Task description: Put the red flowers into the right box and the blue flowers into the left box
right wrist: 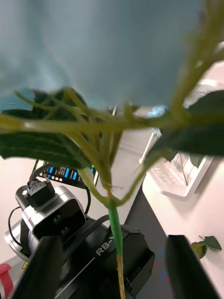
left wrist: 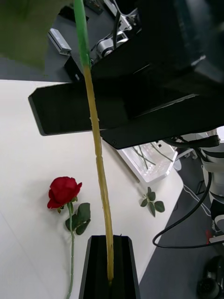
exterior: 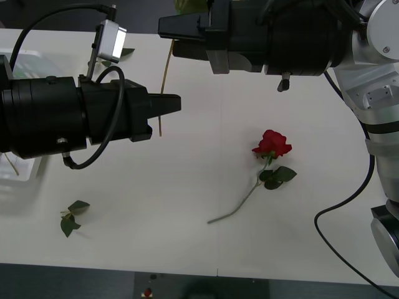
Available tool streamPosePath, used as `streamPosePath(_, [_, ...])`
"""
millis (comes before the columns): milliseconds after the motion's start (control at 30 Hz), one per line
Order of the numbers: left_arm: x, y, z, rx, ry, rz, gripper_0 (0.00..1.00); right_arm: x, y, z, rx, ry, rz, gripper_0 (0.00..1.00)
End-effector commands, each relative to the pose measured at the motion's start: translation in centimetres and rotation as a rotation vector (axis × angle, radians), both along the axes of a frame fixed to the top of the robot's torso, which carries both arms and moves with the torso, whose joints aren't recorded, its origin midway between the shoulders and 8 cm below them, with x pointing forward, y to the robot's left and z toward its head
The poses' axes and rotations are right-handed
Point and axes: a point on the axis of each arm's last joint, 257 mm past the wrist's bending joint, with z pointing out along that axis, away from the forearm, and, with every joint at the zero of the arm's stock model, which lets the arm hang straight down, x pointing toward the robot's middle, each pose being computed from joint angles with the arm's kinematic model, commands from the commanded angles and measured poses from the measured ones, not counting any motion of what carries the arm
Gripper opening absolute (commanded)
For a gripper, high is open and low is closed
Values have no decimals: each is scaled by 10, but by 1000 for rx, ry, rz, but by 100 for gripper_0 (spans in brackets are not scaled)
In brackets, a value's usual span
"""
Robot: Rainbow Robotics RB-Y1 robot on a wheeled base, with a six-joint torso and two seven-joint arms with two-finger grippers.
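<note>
A blue flower's pale blue head [right wrist: 93, 46] and dark leaves sit close in front of my right wrist camera. Its long thin stem [exterior: 164, 75] hangs above the table's middle. My left gripper [exterior: 174, 103] is shut on the stem's lower end [left wrist: 109, 261]. Higher up, my right gripper [exterior: 163, 28] is open, its fingers [right wrist: 46, 266] standing apart on either side of the stem. One red flower [exterior: 271, 144] lies on the table right of centre. The left box [exterior: 19, 171], a white slatted basket, is at the left edge with stems in it. The right box is out of view.
A loose green leaf sprig [exterior: 72, 218] lies near the table's front left, close to the basket [right wrist: 179, 180]. The right arm's cable [exterior: 349, 199] loops over the table's right edge. The front edge of the table runs along the bottom.
</note>
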Motion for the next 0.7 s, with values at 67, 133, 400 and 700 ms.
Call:
streamPosePath(67, [7,38,10,1,14,79,0,-12,5,24,28,-33,20,100])
streamPosePath(133, [8,62,3,12,46,119,0,-12,5,24,28,-33,20,100])
streamPosePath(400, [-6,156,-19,71,111,283,0,-12,5,24,28,-33,20,100])
streamPosePath(700, [-29,301,-40,231,202,510,0,-10,0,21,17,-39,8,100])
